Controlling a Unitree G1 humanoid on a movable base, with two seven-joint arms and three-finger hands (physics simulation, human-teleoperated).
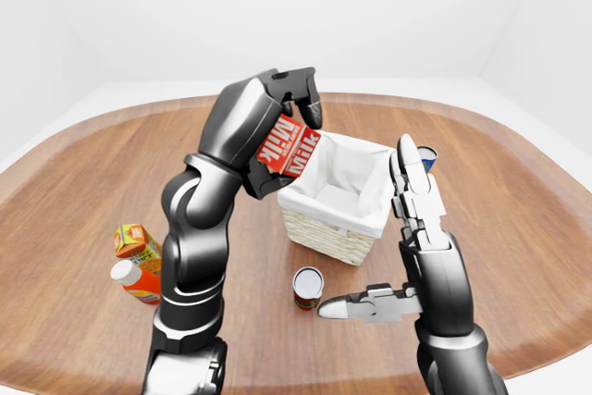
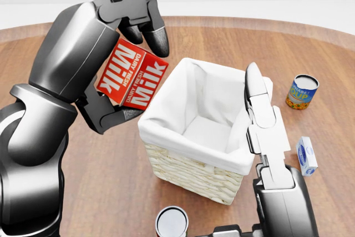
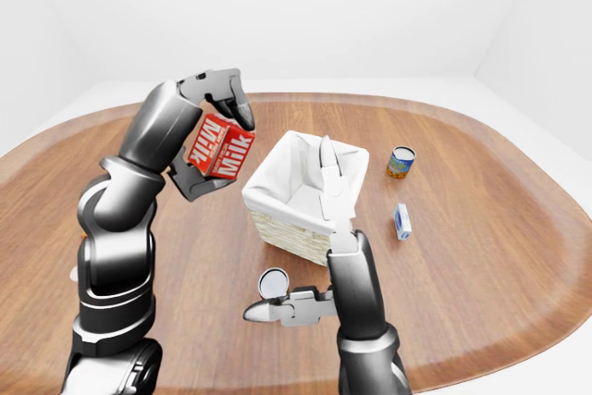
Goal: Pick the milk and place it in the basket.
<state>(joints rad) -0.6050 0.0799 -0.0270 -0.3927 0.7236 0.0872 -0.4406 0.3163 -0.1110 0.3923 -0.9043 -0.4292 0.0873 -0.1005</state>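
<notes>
1. Milk carton (image 2: 132, 80) sits clamped in my left hand (image 2: 119, 54) — red box, white lettering, tilted so one corner points down toward the basket.
2. My upper fingers (image 2: 150, 26) curl over the carton's top edge; the lower finger presses from beneath, so the box is pinched between them and held clear of the table (image 2: 100, 176).
3. Just past those fingertips, to the head view's right, is the near rim of the basket (image 2: 166, 131); I see the carton's low corner right by that rim, not yet inside the white lining.
4. My right hand (image 2: 260, 109) is stretched flat with fingers straight and together, gripping nothing — it lies along the basket's right wall, fingertip near the far rim.
5. Beyond the right hand's fingers, well apart from them, stands a soup can (image 2: 302, 91); a small blue-and-white box (image 2: 307, 155) is beside the forearm.
6. Another can (image 2: 172, 222) stands below the basket.
7. In the left-eye view, an orange carton (image 1: 135, 241) and a bottle (image 1: 135, 281) lie by my left elbow.
</notes>
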